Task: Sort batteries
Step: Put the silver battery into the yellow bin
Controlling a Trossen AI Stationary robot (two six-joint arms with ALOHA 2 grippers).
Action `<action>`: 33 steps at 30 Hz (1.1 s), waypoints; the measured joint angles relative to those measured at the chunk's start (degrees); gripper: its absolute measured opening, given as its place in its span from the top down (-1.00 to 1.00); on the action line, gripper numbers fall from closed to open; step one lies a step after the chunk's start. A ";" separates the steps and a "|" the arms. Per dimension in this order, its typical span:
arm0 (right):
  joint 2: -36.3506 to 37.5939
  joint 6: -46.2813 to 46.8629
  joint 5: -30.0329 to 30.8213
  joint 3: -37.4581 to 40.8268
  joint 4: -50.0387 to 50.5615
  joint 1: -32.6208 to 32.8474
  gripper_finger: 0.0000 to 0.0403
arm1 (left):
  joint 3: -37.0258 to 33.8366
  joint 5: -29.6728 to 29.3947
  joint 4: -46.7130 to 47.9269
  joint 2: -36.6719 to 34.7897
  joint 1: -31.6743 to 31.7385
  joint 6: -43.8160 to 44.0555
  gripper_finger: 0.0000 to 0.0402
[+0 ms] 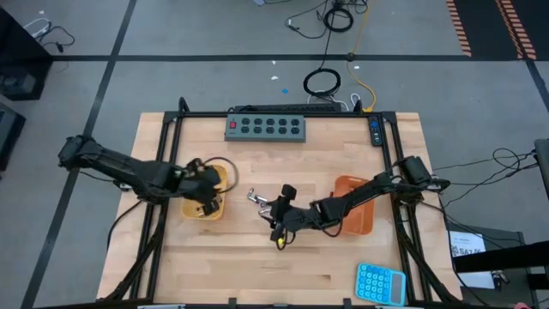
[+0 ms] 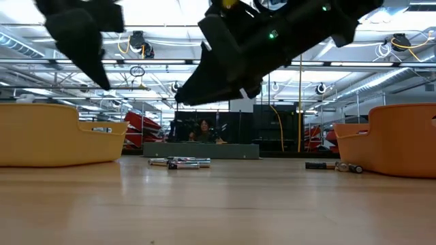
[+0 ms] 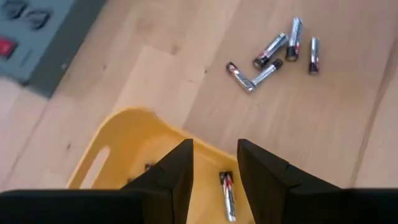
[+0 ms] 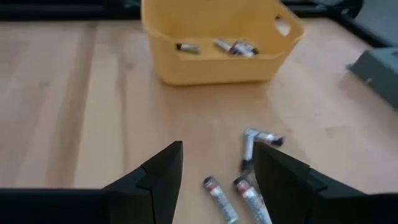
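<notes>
Several small silver batteries with dark ends lie loose on the wooden table (image 1: 257, 199) (image 3: 273, 53) (image 4: 249, 155) between the two trays. My left gripper (image 1: 204, 184) (image 3: 214, 149) hangs open over the yellow tray (image 1: 214, 208) (image 3: 124, 134). A battery (image 3: 227, 194) shows in that tray below the gap between its fingers. More batteries (image 4: 233, 47) lie in the yellow tray (image 4: 217, 68). My right gripper (image 1: 276, 219) (image 4: 217, 152) is open well above the table, beside the loose batteries. The orange tray (image 1: 358, 210) (image 2: 398, 139) stands to the right.
A grey power strip (image 1: 266, 127) lies along the far edge. A blue calculator (image 1: 380, 283) sits at the near right corner. In the low view more batteries (image 2: 334, 165) lie beside the orange tray. A person (image 2: 203, 129) sits in the room beyond the table.
</notes>
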State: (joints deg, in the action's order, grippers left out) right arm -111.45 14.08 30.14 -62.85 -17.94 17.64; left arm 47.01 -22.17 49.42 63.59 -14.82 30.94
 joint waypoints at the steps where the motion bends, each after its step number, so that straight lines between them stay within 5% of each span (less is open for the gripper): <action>1: -0.17 0.46 0.02 0.00 0.16 0.32 0.08 | 1.09 1.00 -0.20 2.14 0.69 -2.17 0.33; 8: 1.51 4.26 3.42 0.00 8.26 3.23 0.08 | 5.38 6.04 -6.98 15.50 4.04 -17.21 0.33; 16: 3.08 10.65 10.50 -0.02 17.36 6.63 0.08 | 5.61 10.45 -15.50 21.05 8.16 -26.79 0.33; 33: 3.10 12.22 10.61 -0.02 16.49 7.16 0.08 | 5.63 16.46 -22.76 31.11 17.31 -14.13 0.33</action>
State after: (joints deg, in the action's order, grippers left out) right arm -108.36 26.30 40.75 -62.87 -1.45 24.80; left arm 52.64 -5.71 26.65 94.70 2.50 16.81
